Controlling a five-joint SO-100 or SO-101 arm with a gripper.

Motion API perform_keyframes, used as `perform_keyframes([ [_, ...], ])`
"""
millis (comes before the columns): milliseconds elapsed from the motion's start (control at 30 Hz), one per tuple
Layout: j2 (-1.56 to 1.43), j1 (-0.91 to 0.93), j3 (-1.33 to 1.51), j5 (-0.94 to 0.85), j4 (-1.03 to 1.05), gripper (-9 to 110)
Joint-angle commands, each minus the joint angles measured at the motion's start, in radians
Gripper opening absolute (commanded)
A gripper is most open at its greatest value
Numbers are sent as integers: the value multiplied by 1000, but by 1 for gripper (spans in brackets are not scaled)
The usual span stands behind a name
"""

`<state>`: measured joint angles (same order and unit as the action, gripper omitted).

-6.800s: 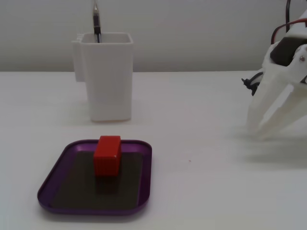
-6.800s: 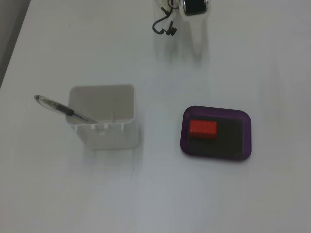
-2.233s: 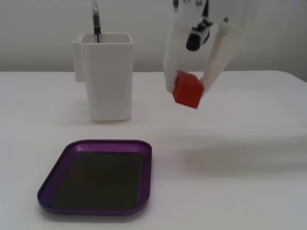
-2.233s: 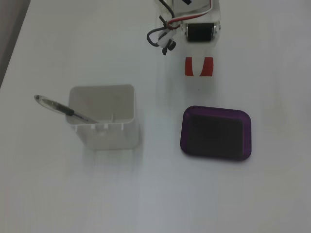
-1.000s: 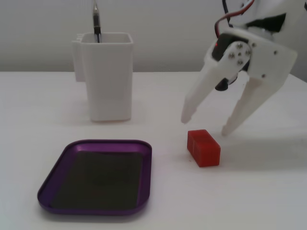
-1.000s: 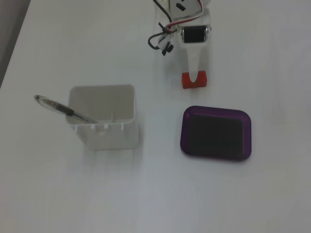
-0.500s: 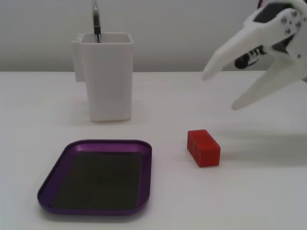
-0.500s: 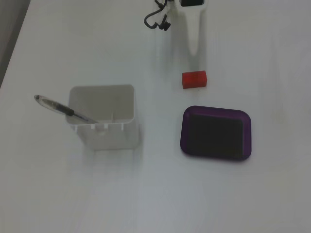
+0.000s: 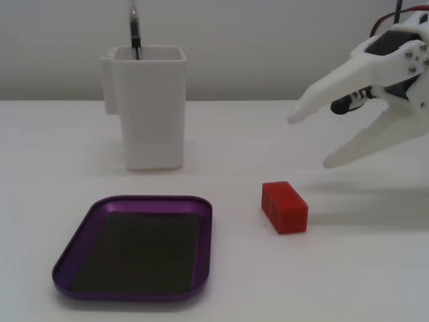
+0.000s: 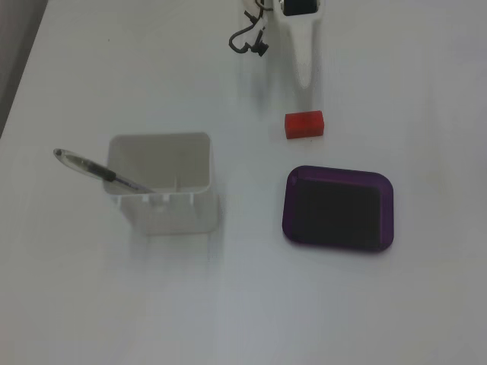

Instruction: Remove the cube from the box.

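The red cube lies on the white table to the right of the purple box, outside it. In the other fixed view the cube lies just above the box. The box holds nothing; its dark bottom shows. My white gripper hangs open and empty above the table, up and to the right of the cube, not touching it. In the fixed view from above the gripper points down at the cube from the top edge, with a gap between them.
A tall white container with a pen in it stands behind the box, also seen from above. A black cable hangs by the arm.
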<state>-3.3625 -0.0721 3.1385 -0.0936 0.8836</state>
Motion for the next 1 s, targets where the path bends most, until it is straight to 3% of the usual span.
perform_keyframes([
  [0,-57,3,52,6,-2,7],
  [67,-57,3,52,6,-2,-1],
  [967,-57,-2,52,-2,-5,0],
])
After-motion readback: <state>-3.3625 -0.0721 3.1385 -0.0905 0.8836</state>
